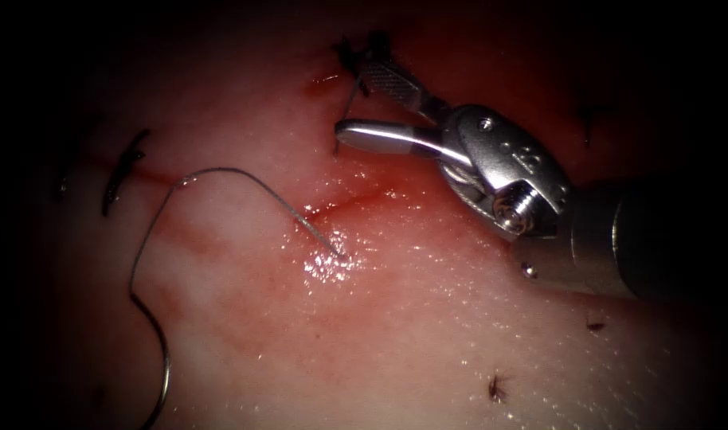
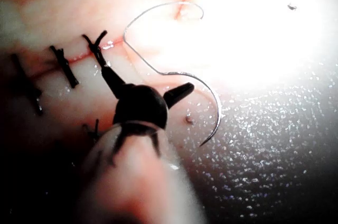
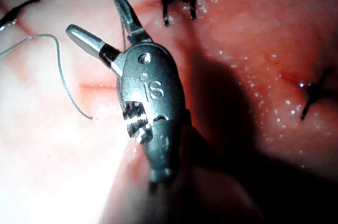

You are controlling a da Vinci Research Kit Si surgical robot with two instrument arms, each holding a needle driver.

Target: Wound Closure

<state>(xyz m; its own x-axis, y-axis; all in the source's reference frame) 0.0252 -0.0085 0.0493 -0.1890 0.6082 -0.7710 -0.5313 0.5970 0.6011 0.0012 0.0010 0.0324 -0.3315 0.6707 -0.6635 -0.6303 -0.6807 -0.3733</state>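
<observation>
Steel needle (image 1: pixel 153 350) loose on tissue (image 1: pixel 396 334)

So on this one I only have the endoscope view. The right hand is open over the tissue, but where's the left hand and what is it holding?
Observer: In the left wrist view, the left hand has its jaws open and holds nothing. It is close to the nearest stitch of a row.
Operator: And the needle? It runs off my picture's lower edge.
Observer: The left wrist view shows its whole curve lying on the tissue, with the tip free and not in the tissue. The left hand does not hold it, and the open right hand holds nothing either.
</observation>
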